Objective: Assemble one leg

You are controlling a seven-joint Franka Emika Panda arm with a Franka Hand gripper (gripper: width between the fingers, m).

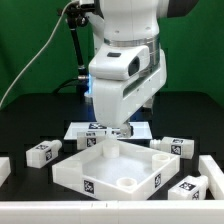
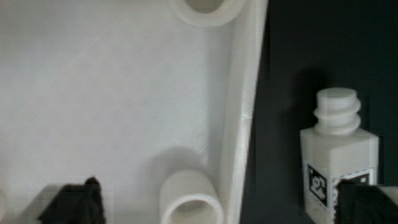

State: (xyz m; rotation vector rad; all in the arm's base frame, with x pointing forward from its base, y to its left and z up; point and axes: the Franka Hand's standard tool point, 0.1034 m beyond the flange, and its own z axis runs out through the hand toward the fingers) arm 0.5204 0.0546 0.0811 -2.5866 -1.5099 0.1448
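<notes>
In the wrist view a leg (image 2: 338, 140), a stubby white block with a peg end and a black-and-white tag, lies on the black table beside the rim of the large white tray-like piece (image 2: 107, 110). My gripper (image 2: 217, 205) is open. One dark finger (image 2: 71, 205) is over the tray piece and the other (image 2: 365, 203) is over the leg's tagged end. In the exterior view the gripper (image 1: 122, 130) hangs low at the tray piece's (image 1: 75, 168) far edge and that leg is in plain sight. Other legs lie at the left (image 1: 40, 152), right (image 1: 172, 146) and front right (image 1: 190, 187).
The marker board (image 1: 92, 128) lies behind the tray piece. The tray piece has round corner sockets (image 2: 192, 195) near the gripper. Another white part (image 1: 4, 170) lies at the exterior view's left edge. A black cable hangs behind the arm.
</notes>
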